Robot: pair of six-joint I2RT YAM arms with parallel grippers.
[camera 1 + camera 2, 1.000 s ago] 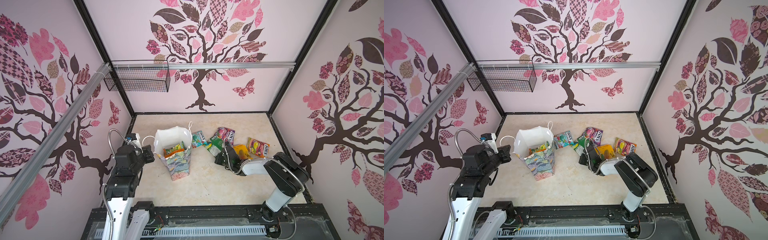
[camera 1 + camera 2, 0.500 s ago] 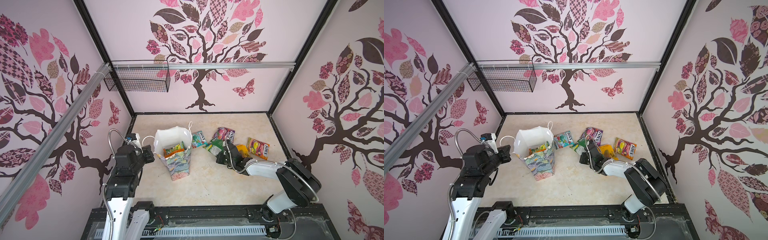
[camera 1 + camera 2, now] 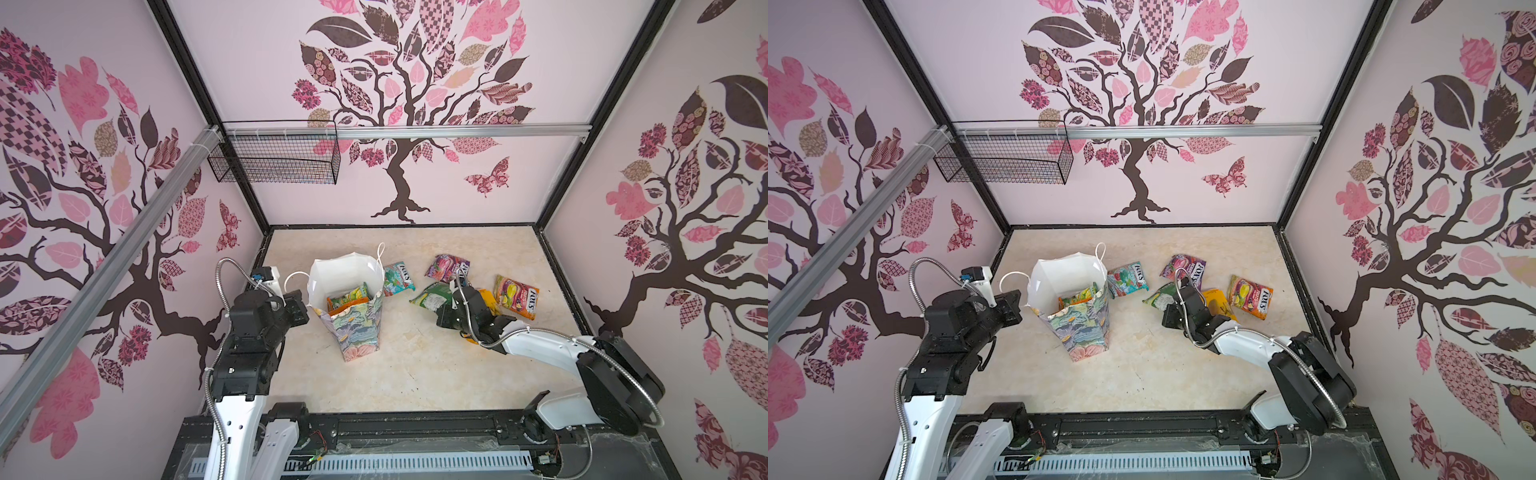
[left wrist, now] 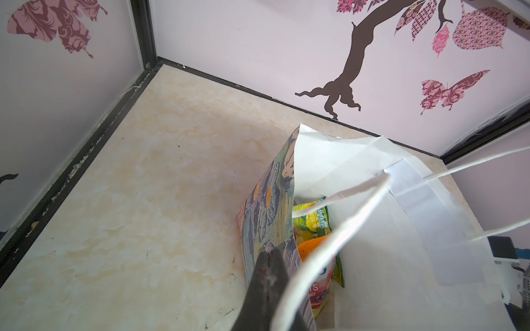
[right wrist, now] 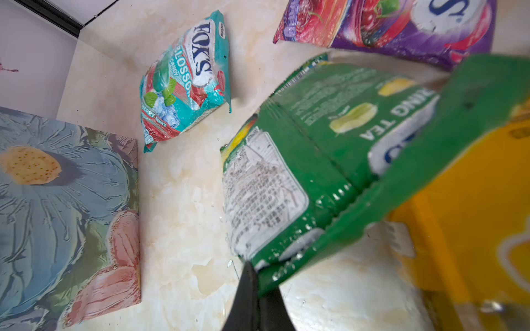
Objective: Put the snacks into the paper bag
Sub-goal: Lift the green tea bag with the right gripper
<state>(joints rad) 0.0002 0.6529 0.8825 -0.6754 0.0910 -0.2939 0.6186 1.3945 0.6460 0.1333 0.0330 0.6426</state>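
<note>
The floral paper bag (image 3: 353, 328) (image 3: 1079, 328) stands open at left of centre, with a yellow-green and an orange snack (image 3: 348, 296) (image 4: 311, 220) inside. My left gripper (image 3: 301, 307) (image 4: 269, 255) is shut beside the bag's rim, and a white cord handle (image 4: 344, 229) runs past its fingers. To the right, my right gripper (image 3: 442, 311) (image 5: 258, 283) is shut on the edge of a green pouch (image 3: 430, 296) (image 5: 315, 143). A yellow pouch (image 3: 487, 297) (image 5: 473, 200) lies partly under it. Teal (image 3: 397, 279), purple (image 3: 446, 267) and orange (image 3: 516, 296) pouches lie around them on the floor.
A black wire basket (image 3: 274, 158) hangs on the back wall at upper left, under a metal rail. Patterned walls close in the beige floor (image 3: 415, 374) on three sides. The black base bar runs along the front edge.
The right arm's elbow has dropped and swung outward to the right, while its gripper stays at the green pouch. The left arm and the bag have not moved.
</note>
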